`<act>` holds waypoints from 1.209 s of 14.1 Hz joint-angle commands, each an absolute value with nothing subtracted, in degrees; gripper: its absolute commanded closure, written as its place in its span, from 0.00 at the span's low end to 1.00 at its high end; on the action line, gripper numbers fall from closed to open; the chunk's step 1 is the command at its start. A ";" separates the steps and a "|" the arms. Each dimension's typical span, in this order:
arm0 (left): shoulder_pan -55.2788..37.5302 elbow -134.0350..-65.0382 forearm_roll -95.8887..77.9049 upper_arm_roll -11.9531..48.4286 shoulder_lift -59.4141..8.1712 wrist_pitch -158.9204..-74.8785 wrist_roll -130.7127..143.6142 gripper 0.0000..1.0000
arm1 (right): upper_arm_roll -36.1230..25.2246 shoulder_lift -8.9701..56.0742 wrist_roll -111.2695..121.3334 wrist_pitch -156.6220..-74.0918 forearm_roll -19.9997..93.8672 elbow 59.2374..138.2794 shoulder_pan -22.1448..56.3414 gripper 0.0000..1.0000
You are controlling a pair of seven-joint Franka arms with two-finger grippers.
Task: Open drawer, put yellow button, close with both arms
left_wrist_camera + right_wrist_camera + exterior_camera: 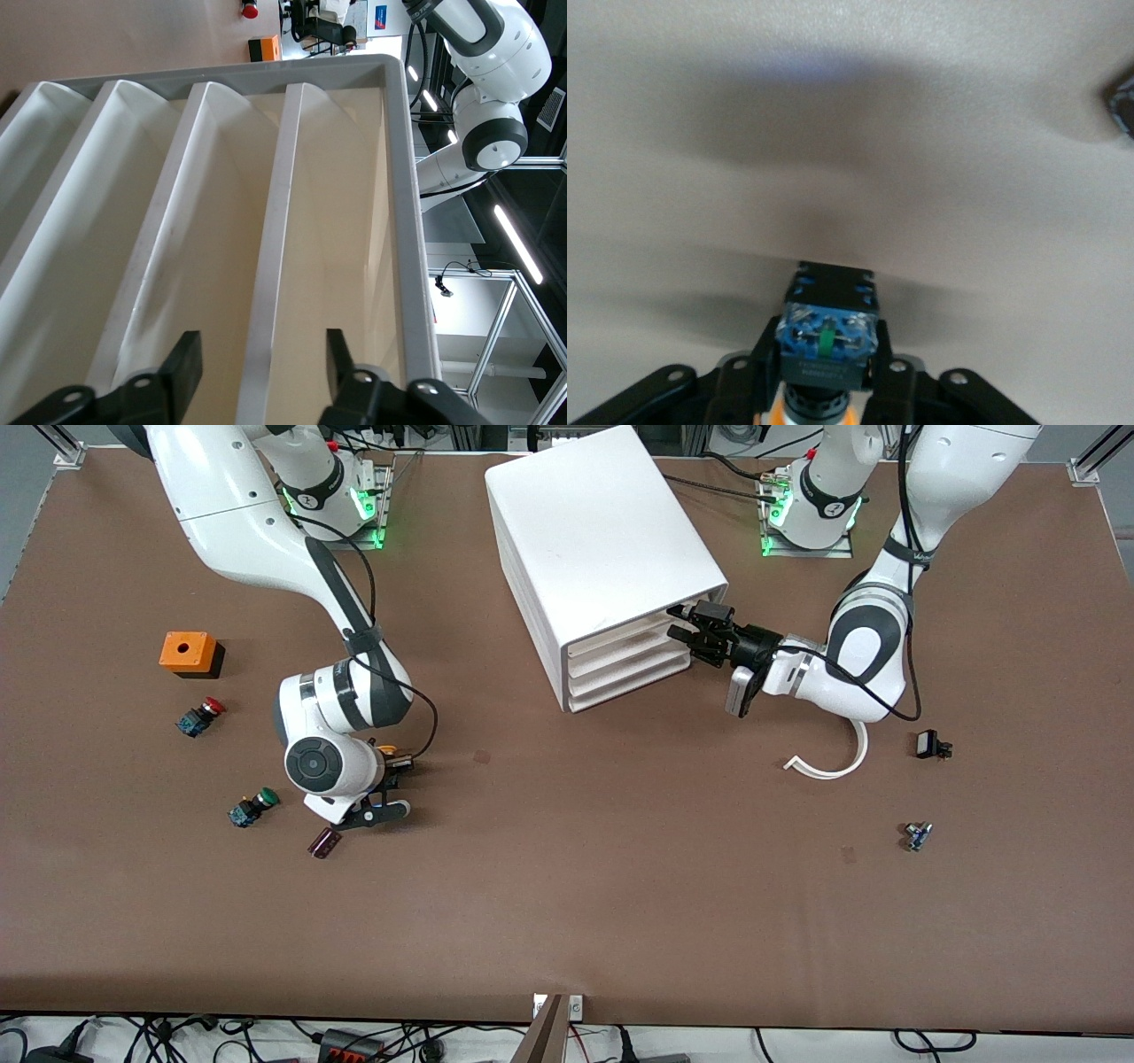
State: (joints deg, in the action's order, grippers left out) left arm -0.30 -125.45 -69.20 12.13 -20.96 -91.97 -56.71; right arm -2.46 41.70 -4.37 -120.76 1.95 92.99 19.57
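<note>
The white cabinet (594, 540) stands at the table's robot side, between the arms' bases. The drawer (620, 636), its uppermost one, has its front level with the three lower ones. My left gripper (695, 633) is open at the drawer fronts. In the left wrist view my left gripper (261, 359) straddles the white ridge along the edge of the drawer (341, 221). My right gripper (396, 784) is shut on the yellow button (387, 752), low over the table toward the right arm's end. In the right wrist view my right gripper (827, 359) grips the yellow button (827, 341) by its blue-and-black body.
An orange box (188, 653), a red button (202, 716), a green button (252, 807) and a dark cylinder (324, 841) lie around my right gripper. A white curved strip (828, 766) and two small parts (932, 746) (918, 835) lie toward the left arm's end.
</note>
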 commanded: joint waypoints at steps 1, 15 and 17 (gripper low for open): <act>-0.88 -126.04 -71.19 12.31 -21.79 -92.37 -58.71 0.68 | -2.72 39.38 -3.78 -119.28 5.70 92.03 19.25 1.00; 5.01 -105.22 -57.58 11.25 -30.14 -91.76 -50.10 0.94 | -2.02 38.67 -3.08 -101.43 5.18 64.96 23.89 1.00; 5.36 -103.62 -56.25 11.25 -30.94 -91.58 -49.13 0.49 | -1.85 39.02 -3.08 -101.69 5.10 64.16 27.14 1.00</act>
State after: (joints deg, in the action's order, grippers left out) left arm 4.91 -107.55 -59.26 11.21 -28.88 -91.97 -52.70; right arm -1.73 37.87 -3.55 -103.24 4.58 67.08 24.25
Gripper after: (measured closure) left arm 0.850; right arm 0.590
